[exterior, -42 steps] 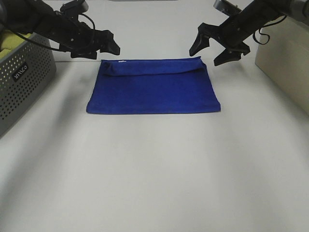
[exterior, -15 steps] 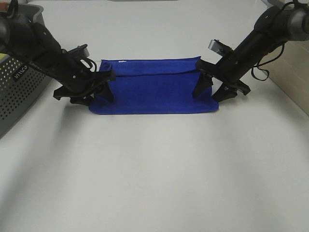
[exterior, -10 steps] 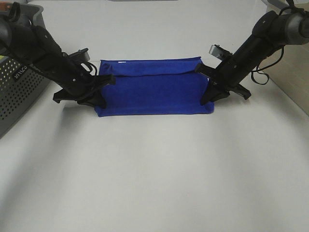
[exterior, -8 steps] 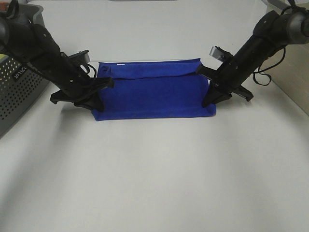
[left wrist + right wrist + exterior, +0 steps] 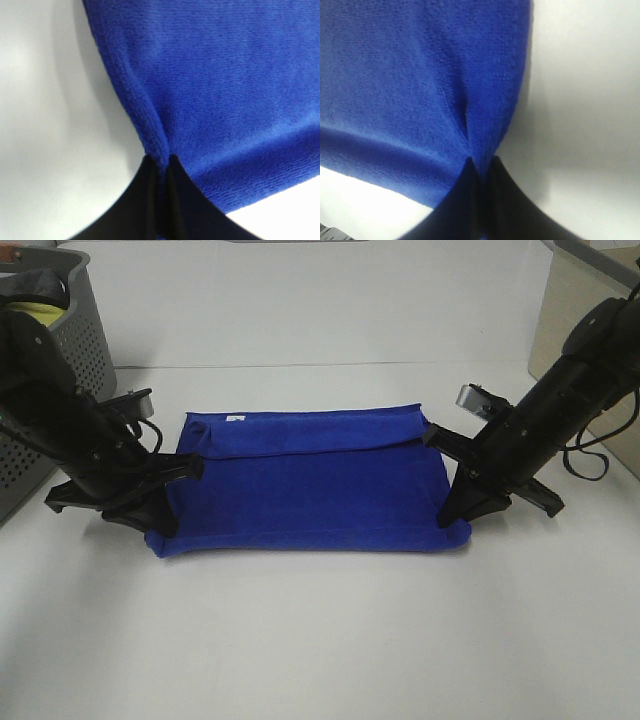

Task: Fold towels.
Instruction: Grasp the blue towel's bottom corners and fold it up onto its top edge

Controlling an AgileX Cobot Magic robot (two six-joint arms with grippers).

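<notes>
Royal-blue towel (image 5: 310, 485) lies flat on the white surface (image 5: 320, 650), mid-frame between the two arms. A doubled-over band runs along its far edge, with a small white tag (image 5: 236, 419) at the far-left corner.

Left pincer (image 5: 162, 167): jaws together, clamped on a thin ridge of hem at the towel's near-left corner. Right pincer (image 5: 481, 167): likewise clamped, on the near-right corner.

Risks, as judged:
- Both bites look shallow, only a narrow pinch of plush. A quick lift could pull the cloth free on either side.
- The right wrist view shows a small pucker just beside the jaws, so the grip may hold only part of the thickness and the rest would sag.
- If one arm rises or travels ahead of the other, the fold lands skewed.
- The loose far band could unroll or bunch if the towel drags across the surface.

Hard to make out:
- How many layers sit inside each pincer; the cloth hides the fingertips.
- In the high view the dark pincers merge with their shadows, so the contact point is unclear.
- Grey basket (image 5: 75, 335) at the left is cut by the frame, its contents barely visible.
</notes>
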